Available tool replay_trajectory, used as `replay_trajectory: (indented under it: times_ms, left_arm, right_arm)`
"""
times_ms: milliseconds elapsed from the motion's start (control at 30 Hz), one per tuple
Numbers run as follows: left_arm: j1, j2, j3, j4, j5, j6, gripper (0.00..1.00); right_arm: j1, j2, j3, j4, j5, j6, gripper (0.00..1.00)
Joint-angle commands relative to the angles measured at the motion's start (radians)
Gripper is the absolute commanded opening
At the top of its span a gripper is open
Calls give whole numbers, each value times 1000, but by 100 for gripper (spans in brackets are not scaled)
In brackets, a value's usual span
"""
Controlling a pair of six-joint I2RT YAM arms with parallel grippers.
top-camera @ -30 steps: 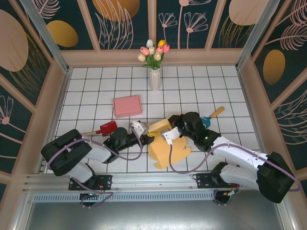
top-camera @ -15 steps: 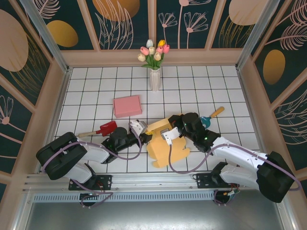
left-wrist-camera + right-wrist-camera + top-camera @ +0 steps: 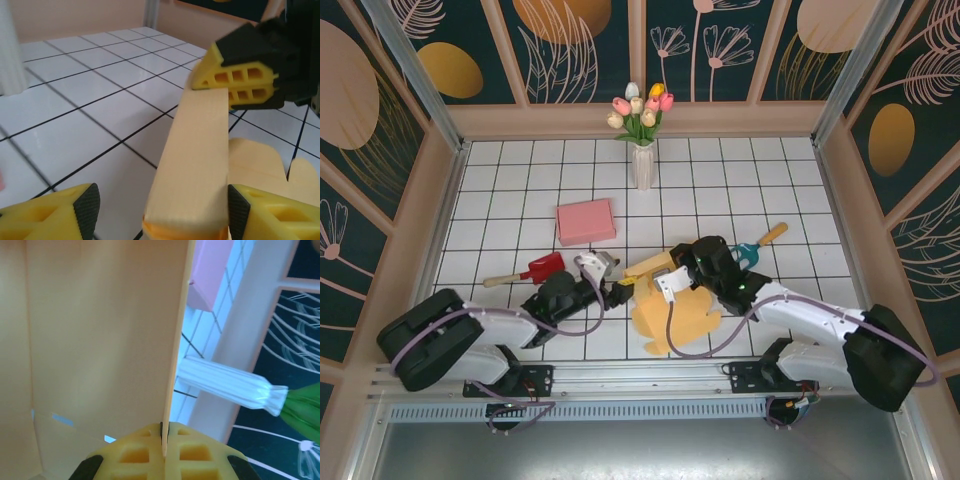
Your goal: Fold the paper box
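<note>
Top view: box (image 3: 672,312) at lower centre of frame, mostly flat on tiles (image 3: 520,190), one flap (image 3: 648,266) lifted between the arms. Left gripper (image 3: 620,285) at flap's left end, right gripper (image 3: 667,282) at its right end. Hand fork just right of right arm, pink block (image 3: 585,221) up-left, well apart. Left wrist view: flap up the middle of frame, left pads (image 3: 55,212) spread either side at bottom, right-hand pad touching or nearly touching it, clear gap on the left, so released, grasping nothing. Right gripper at upper right, clamped on flap's far end. Right wrist view: flap edge pinched between closed pads at bottom centre; vase (image 3: 227,384) right of centre. Risks, as judged: only a narrow pinch on thin card, so likely slip or crease under any sideways pull; possible sag of flap with left jaws off it; bend away from fold line from an off-centre left re-grip; sliding of box on smooth tiles.
</note>
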Motion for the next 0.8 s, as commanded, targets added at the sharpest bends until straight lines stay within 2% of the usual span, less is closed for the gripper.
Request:
replay_trajectory:
  times_ms: [0,133,233,567,767]
  left_arm:
    - [9,-162,-98,9,-168,-162,67]
    - [8,-367,-129,-184,-247,-241,67]
    - [8,-394,-137,-250,-287,-240,66]
    - [-21,-113,-122,-15,-146,-218,61]
    - [-116,62,-43,47,-209,-163,61]
  right_arm:
    - [9,30,91,-71,47,166,0]
    - [-2,67,122,-87,98,243,0]
    - [6,88,111,-59,136,278,0]
    - [74,139,14,104,371,281,0]
    - [132,121,-44,168,426,265,0]
